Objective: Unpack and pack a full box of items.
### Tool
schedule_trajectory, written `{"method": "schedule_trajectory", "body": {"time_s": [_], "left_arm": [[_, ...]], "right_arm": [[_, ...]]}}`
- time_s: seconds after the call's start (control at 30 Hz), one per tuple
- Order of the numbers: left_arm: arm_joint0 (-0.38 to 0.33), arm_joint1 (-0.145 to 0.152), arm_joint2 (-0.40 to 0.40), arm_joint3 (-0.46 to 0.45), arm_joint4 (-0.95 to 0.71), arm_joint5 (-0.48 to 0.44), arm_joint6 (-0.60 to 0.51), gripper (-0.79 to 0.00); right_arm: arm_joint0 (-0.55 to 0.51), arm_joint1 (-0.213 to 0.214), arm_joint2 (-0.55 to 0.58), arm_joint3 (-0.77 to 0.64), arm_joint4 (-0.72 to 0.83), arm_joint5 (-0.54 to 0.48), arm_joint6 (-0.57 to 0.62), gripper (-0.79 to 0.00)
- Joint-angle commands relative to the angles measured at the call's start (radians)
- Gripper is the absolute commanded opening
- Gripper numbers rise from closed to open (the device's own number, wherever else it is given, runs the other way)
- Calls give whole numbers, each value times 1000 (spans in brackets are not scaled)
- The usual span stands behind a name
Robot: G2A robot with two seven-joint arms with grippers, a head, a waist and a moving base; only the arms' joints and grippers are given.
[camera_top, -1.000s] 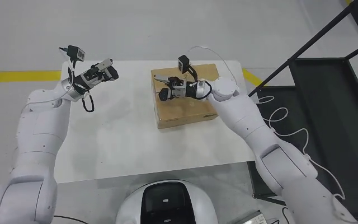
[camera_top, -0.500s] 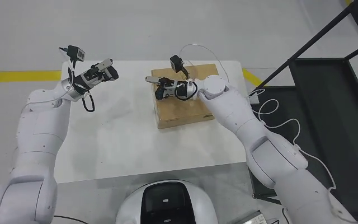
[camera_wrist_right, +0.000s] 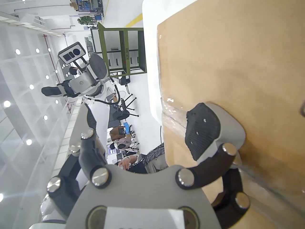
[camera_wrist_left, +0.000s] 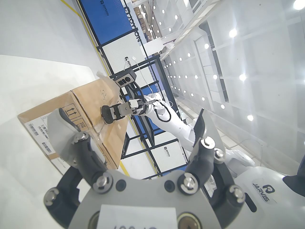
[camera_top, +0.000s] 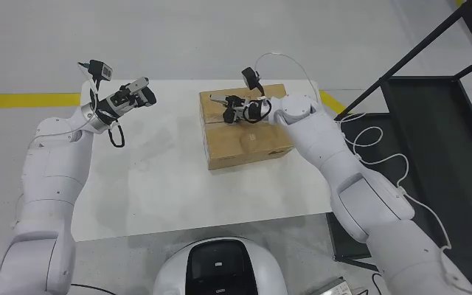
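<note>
Box: brown cardboard box (camera_top: 243, 136), flaps shut, sits flat on white tabletop (camera_top: 147, 184), in far-right part, its far side close to tabletop's far edge
Seam: runs across box top left-to-right; strip of clear tape (camera_wrist_right: 172, 115) covers it where it meets box's left edge, crinkled there
Box side: white barcode labels (camera_wrist_left: 39, 132) on side facing the L arm; black arrow and handling marks printed on the side facing the L arm
R pincer: R pincer (camera_top: 223, 107) is over box top, by its far-left corner, pointing toward L side of tabletop; released, fingers spread wide, grasping nothing
R finger: one dark textured pad (camera_wrist_right: 202, 125) lies low over the cardboard right at the taped seam end; can't tell if touching or just above. Other finger stands well clear, higher up over box top
L pincer: L pincer (camera_top: 145, 90) is up over tabletop's far-left corner, well apart from box, aimed toward it; released, both fingers wide apart, nothing between
L wrist view: box and R pincer seen farther off, R pincer's round pad flat toward box top near the seam
Around: yellow floor line (camera_top: 37, 99) beyond tabletop's L side; black metal rack (camera_top: 420, 96) to the R
</note>
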Motion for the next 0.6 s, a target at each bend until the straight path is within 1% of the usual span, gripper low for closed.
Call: {"method": "schedule_trajectory", "body": {"time_s": [0.0, 0.17, 0.27, 0.57], "left_arm": [[0, 0, 0, 0, 0, 0, 0, 0], [0, 0, 0, 0, 0, 0, 0, 0], [0, 0, 0, 0, 0, 0, 0, 0], [0, 0, 0, 0, 0, 0, 0, 0]], "right_arm": [[0, 10, 10, -1, -25, 10, -11, 0], [-7, 37, 28, -21, -108, 59, -55, 0], [-26, 58, 56, -52, -124, 77, -71, 0], [-112, 140, 179, -165, -178, 114, -78, 0]]}}
